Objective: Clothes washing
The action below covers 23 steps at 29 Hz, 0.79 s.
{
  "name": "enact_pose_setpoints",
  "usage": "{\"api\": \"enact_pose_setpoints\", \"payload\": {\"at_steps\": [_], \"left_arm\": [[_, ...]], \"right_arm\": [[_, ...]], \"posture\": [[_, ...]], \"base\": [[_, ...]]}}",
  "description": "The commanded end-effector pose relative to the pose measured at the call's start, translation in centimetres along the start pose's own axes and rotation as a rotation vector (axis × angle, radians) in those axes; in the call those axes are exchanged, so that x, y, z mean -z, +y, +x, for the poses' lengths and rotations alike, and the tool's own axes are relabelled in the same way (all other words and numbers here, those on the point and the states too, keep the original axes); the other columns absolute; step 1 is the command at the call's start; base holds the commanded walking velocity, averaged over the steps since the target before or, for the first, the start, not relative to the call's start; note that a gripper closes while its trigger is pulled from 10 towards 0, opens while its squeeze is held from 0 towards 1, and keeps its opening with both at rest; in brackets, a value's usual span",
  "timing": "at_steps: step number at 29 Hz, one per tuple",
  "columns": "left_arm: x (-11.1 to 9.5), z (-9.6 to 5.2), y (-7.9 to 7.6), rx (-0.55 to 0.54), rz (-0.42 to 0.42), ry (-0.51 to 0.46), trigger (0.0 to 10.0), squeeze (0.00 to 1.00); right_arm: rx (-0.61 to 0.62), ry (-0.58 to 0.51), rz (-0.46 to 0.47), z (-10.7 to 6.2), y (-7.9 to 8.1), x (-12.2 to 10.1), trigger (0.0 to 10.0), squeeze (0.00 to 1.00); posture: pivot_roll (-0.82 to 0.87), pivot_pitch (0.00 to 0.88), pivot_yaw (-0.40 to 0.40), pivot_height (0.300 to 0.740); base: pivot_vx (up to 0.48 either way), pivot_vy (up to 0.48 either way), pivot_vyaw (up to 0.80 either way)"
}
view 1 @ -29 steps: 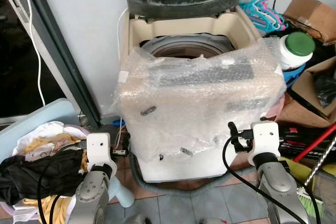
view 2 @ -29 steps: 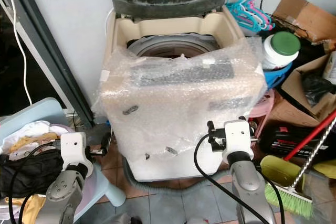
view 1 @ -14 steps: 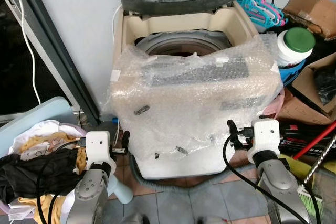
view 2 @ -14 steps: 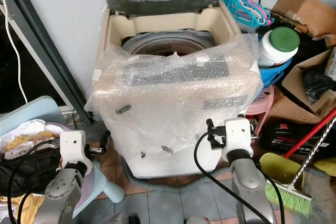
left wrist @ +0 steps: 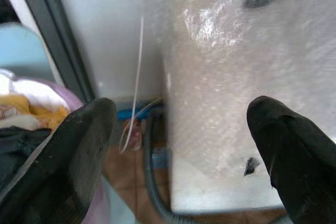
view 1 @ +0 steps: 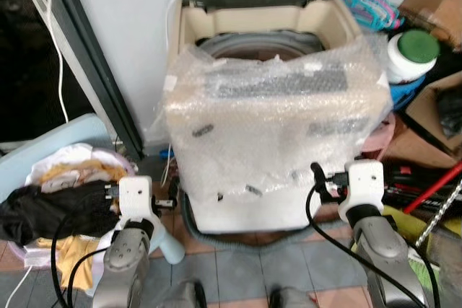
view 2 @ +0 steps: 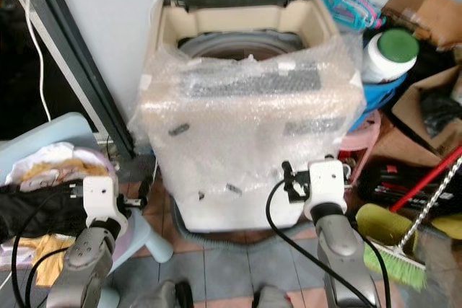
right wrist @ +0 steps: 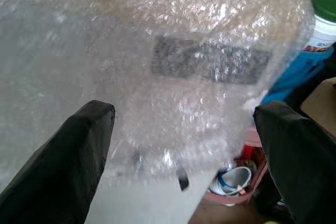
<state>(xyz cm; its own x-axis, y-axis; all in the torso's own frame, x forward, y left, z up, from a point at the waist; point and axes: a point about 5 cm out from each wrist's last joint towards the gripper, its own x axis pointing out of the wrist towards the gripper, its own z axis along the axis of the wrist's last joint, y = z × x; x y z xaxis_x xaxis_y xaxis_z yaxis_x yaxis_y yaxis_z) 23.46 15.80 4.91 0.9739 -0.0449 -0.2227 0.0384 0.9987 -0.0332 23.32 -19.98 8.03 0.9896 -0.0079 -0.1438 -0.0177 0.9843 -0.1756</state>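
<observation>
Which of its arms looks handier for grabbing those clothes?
Probably the left: its left pincer is open right beside the clothes pile, while the right pincer faces the washing machine.

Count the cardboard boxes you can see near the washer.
2, both right of the bubble-wrapped cream washing machine: a brown cardboard box at the top corner, and an open brown cardboard box below the green-lidded jar. More may be hidden.

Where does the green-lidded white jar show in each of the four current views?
Left eye: upper right, right of the washer, jar.
Right eye: upper right again.
Left wrist: not in it.
Right wrist: top right corner, partly cut off.
Shared landmark: the bubble wrap on the washer's front.
</observation>
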Motion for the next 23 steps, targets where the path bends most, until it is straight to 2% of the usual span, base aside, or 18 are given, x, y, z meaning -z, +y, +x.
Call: {"api": "enact_pose_setpoints", "payload": {"at_steps": [1,5,11,15,23], "left_arm": [[0.48,-0.36,0.24,-0.017,0.004,0.016,10.0,0.0],[0.48,-0.23,0.32,-0.027,-0.005,0.019,10.0,0.0],[0.48,-0.02,0.51,-0.04,-0.011,0.019,10.0,0.0],[0.52,0.08,0.63,-0.046,-0.012,0.021,10.0,0.0],[0.6,0.17,0.68,-0.051,-0.011,0.026,10.0,0.0]], "right_arm": [[-0.015,-0.03,-0.012,0.52,0.08,-0.9,10.0,0.0],[-0.019,-0.035,-0.019,0.61,0.16,-1.0,10.0,0.0],[-0.026,-0.042,-0.024,0.8,0.34,-1.14,10.0,0.0],[-0.026,-0.045,-0.019,0.97,0.38,-1.18,10.0,0.0],[-0.024,-0.049,-0.017,1.15,0.33,-1.33,10.0,0.0]], "posture": [[-0.08,0.0,0.062,0.74],[-0.08,0.0,0.062,0.74],[-0.08,0.0,0.064,0.74],[-0.08,0.0,0.066,0.74],[-0.08,0.0,0.068,0.74]], "base": [[0.0,0.0,0.0],[0.0,0.0,0.23],[0.0,0.0,0.73],[0.0,0.358,0.62],[0.0,0.48,0.0]]}}
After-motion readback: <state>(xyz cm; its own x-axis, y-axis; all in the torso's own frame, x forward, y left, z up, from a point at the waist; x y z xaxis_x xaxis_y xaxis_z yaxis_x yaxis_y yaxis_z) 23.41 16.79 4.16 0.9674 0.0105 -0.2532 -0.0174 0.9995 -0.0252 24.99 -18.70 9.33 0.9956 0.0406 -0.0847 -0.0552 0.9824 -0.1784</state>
